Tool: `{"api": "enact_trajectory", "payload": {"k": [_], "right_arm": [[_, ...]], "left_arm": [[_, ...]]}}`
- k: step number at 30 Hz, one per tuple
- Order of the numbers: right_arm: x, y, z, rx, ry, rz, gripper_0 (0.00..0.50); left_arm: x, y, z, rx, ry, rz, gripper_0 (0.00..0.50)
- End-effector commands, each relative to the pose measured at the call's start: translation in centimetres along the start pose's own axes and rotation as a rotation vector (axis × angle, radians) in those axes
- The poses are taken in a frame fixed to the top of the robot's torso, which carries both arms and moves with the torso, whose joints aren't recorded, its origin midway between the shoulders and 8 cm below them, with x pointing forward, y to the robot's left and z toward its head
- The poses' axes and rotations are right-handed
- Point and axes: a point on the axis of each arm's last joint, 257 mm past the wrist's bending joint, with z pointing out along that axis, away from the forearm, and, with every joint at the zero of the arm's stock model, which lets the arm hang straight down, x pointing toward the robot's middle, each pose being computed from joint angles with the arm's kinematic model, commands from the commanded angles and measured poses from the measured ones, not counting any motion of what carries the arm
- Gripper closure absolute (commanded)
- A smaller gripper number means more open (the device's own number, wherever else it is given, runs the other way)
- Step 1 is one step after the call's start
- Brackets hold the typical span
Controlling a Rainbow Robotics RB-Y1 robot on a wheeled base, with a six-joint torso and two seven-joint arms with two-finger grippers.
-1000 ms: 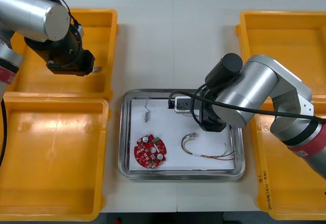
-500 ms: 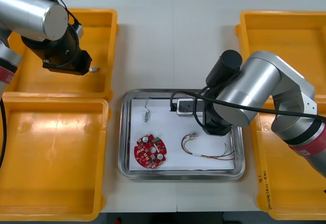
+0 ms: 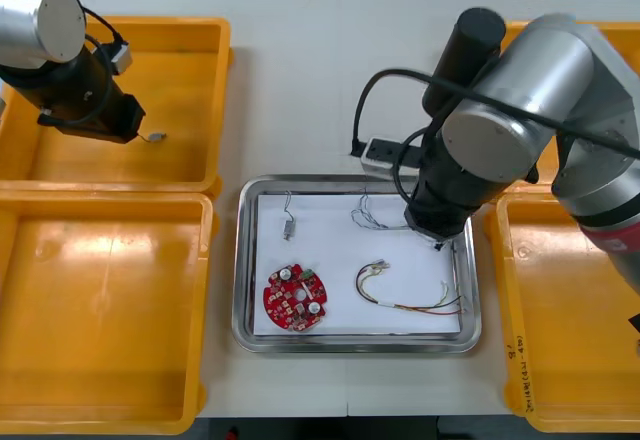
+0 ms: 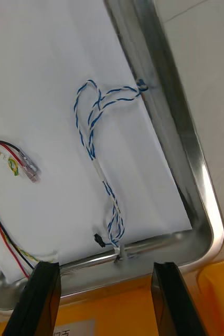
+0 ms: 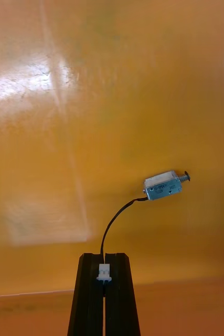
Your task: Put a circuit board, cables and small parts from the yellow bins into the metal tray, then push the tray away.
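The right gripper [image 4: 105, 296] has just let go and lifted clear, fingers standing wide apart above the right end of the metal tray [image 3: 242, 260]. The twisted blue and white cable [image 4: 97, 167] now lies inside it, joining the red and yellow cable [image 3: 400, 305] and the circuit board [image 3: 296, 298]. Meanwhile the left gripper [image 5: 104, 283] has swung farther from the tray over the far left yellow bin [image 3: 190, 50], pinched shut on the lead of a small metal part [image 5: 163, 185], which I'd say goes in next

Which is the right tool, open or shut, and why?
Open: the right tool has its fingers apart near the tray rim, gripping nothing; the blue and white cable lies in the tray.
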Motion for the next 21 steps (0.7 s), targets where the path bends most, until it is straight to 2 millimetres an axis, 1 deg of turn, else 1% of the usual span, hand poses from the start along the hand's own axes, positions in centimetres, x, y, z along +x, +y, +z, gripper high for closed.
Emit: {"api": "enact_trajectory", "payload": {"k": [1, 2, 5, 7, 10, 13, 18, 19, 20, 21], "right_arm": [[-2.7, -2.1, -4.3, 0.03, -0.11, 0.085, 0.0], [-2.5, -2.6, -5.2, 0.017, -0.135, 0.147, 0.0], [-1.7, -3.5, -6.2, 0.013, -0.151, 0.23, 0.0], [-0.7, -4.4, -7.0, 0.012, -0.156, 0.312, 0.0], [0.2, -5.6, -8.0, 0.017, -0.165, 0.405, 0.0], [1.2, -7.4, -9.4, 0.047, -0.189, 0.509, 0.0], [3.5, -9.2, -10.5, 0.074, -0.199, 0.647, 0.0], [4.2, -9.7, -10.7, 0.082, -0.2, 0.684, 0.0], [4.8, -10.0, -10.9, 0.088, -0.2, 0.714, 0.0], [5.6, -10.5, -11.1, 0.099, -0.202, 0.753, 0.0]], "left_arm": [[-2.1, 4.7, -3.0, -0.06, -0.061, 0.072, 0.5], [-2.0, 5.6, -3.1, -0.066, -0.059, 0.086, 0.5], [-1.8, 6.5, -3.3, -0.08, -0.057, 0.094, 0.5], [-1.7, 6.6, -3.3, -0.081, -0.057, 0.095, 0.5], [-1.7, 6.7, -3.2, -0.083, -0.059, 0.091, 0.5], [-1.8, 6.7, -3.2, -0.085, -0.063, 0.09, 0.5], [-1.7, 6.7, -3.1, -0.083, -0.061, 0.086, 0.496], [-1.7, 6.7, -3.1, -0.082, -0.062, 0.087, 0.445], [-1.8, 6.5, -3.1, -0.08, -0.063, 0.087, 0.336], [-1.8, 6.6, -3.1, -0.077, -0.064, 0.084, 0.082]]}}
